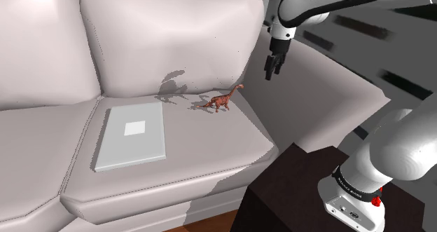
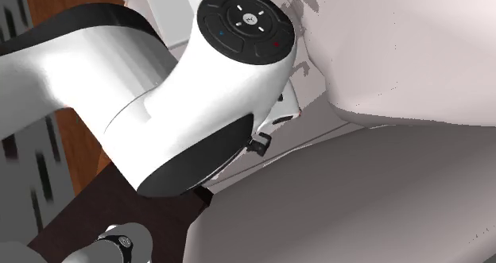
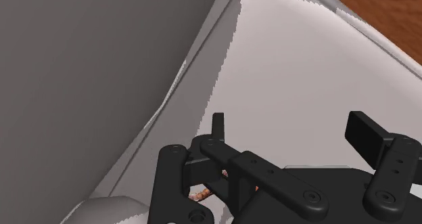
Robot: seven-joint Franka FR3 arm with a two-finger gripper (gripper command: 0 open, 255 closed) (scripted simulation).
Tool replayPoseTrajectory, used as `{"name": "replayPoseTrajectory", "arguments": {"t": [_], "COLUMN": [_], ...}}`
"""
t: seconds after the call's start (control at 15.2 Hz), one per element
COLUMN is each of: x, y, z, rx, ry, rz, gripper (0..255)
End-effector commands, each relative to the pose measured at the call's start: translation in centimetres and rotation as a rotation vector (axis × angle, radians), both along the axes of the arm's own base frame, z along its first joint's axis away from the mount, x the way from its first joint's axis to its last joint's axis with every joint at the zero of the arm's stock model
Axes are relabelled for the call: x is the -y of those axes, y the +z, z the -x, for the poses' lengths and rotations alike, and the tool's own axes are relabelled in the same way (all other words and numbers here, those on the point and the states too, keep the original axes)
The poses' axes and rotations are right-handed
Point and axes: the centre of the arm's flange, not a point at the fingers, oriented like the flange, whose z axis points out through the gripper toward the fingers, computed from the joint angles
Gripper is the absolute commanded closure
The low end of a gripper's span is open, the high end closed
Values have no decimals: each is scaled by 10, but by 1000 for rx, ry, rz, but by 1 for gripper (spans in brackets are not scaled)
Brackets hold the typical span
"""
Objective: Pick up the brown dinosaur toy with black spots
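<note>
When viewed from the shoulder camera: 1 pale sofa [image 1: 42,160], 2 things on its seat. 1 white arm [image 1: 399,150] on 1 dark stand [image 1: 287,188]. 1 flat grey slab [image 1: 133,143] with 1 white square, lying on the cushion [image 1: 210,146]. 1 black gripper [image 1: 270,72] above the armrest [image 1: 329,83], fingers [image 3: 368,135] well apart, gripping nothing. 1 small dinosaur toy [image 1: 222,99], reddish-brown, long-necked, upright on the same cushion, between slab and armrest, untouched.
</note>
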Motion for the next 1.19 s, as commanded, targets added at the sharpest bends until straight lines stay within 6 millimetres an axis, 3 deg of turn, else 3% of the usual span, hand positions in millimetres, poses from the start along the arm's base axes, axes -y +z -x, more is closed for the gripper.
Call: {"name": "replayPoseTrajectory", "arguments": {"t": [0.0, 0.53, 1.12], "x": [3, 5, -12], "y": [-20, -89, -170], "z": [-23, -108, -201], "rx": [-7, -37, -72], "ry": [53, 253, 479], "rz": [0, -4, -8], "gripper": [0, 0, 0]}}
